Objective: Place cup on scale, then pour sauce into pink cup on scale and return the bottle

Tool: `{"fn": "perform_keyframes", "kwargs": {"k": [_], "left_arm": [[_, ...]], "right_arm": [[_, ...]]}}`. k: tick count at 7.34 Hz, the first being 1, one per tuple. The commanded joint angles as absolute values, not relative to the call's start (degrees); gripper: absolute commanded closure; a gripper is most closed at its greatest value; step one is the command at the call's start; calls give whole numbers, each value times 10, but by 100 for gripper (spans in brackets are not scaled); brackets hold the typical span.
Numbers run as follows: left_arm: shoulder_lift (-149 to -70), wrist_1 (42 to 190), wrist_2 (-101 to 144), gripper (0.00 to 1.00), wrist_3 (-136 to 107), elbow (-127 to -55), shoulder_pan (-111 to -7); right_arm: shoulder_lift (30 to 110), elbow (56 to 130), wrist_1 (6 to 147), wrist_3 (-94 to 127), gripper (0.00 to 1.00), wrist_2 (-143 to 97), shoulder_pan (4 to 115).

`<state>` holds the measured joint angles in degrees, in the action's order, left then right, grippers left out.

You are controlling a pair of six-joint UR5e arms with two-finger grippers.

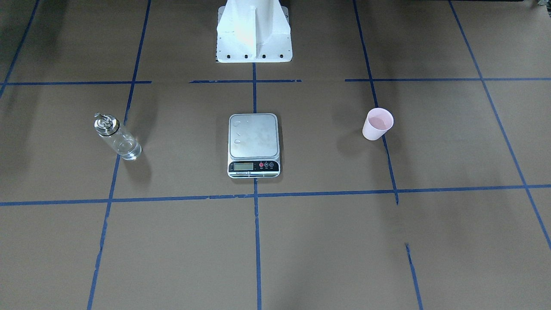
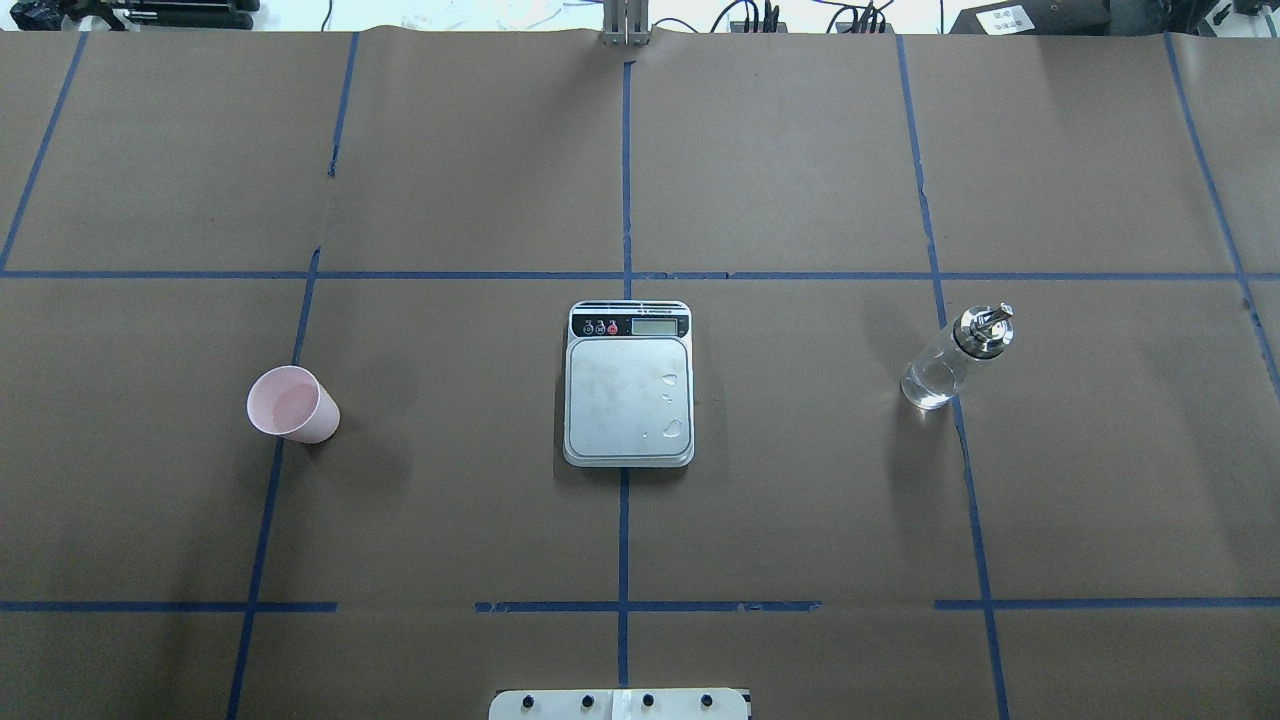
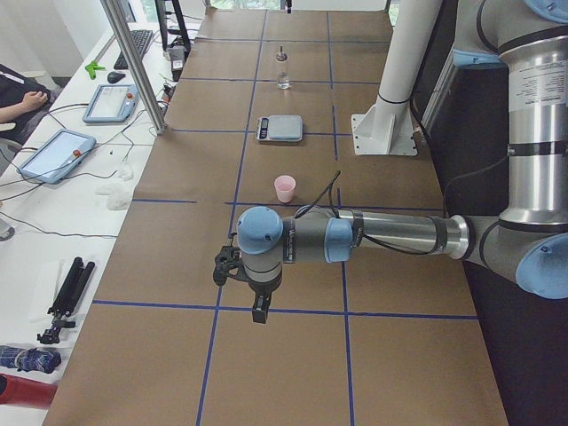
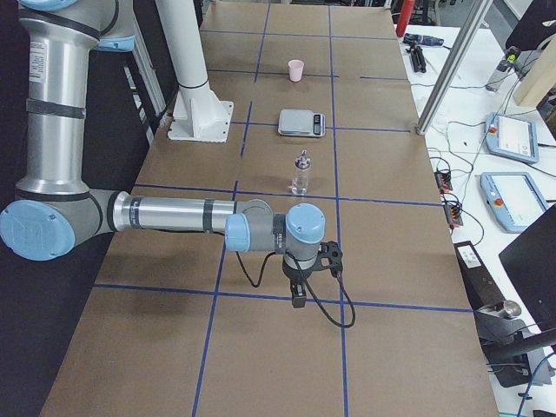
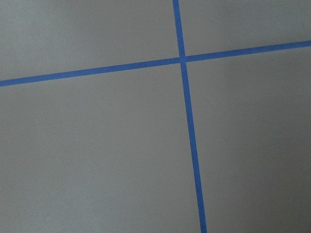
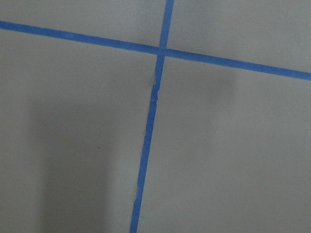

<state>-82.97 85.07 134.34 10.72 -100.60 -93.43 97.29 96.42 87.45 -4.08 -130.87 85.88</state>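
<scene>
Find the scale [image 2: 628, 400] at the middle of the table [image 2: 800, 500], a few drops [image 2: 676, 428] on its platform. Look well to its left for the cup [image 2: 292, 404] and well to its right for the bottle [image 2: 945, 365], both upright. Cannot judge the spread of the left gripper [image 3: 259, 312], low over the table's left end, nor of the right gripper [image 4: 298, 300], over the right end.

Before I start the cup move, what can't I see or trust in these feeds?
- Left gripper: shows only in the exterior left view, and small; open or shut unclear.
- Right gripper: likewise, only in the exterior right view, bar a tip at the top edge of the left view.
- Neither wrist view shows its own gripper.
- Scale display: digits too small to read in every view.
- Bottle fill level: clear glass, contents not discernible.
</scene>
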Motion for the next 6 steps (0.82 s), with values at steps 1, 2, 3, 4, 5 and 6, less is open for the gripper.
{"fn": "perform_keyframes", "kwargs": {"k": [1,2,3,4,5,6], "left_arm": [[-829,851,1344,0,108,-1002,-934],[-829,852,1344,0,110,-1003,-934],[-830,853,1342,0,110,-1006,-934],[-824,892,1339,0,112,-1003,-934],[-817,951,1339,0,106,-999,-934],[-826,971,1343,0,87,-992,-934]], "right_arm": [[973,964,875,-41,0,-1310,858],[973,969,874,-40,0,-1310,858],[972,980,875,-36,0,-1310,857],[972,983,875,-34,0,-1311,855],[972,996,868,-33,0,-1310,855],[972,998,824,-32,0,-1310,855]]}}
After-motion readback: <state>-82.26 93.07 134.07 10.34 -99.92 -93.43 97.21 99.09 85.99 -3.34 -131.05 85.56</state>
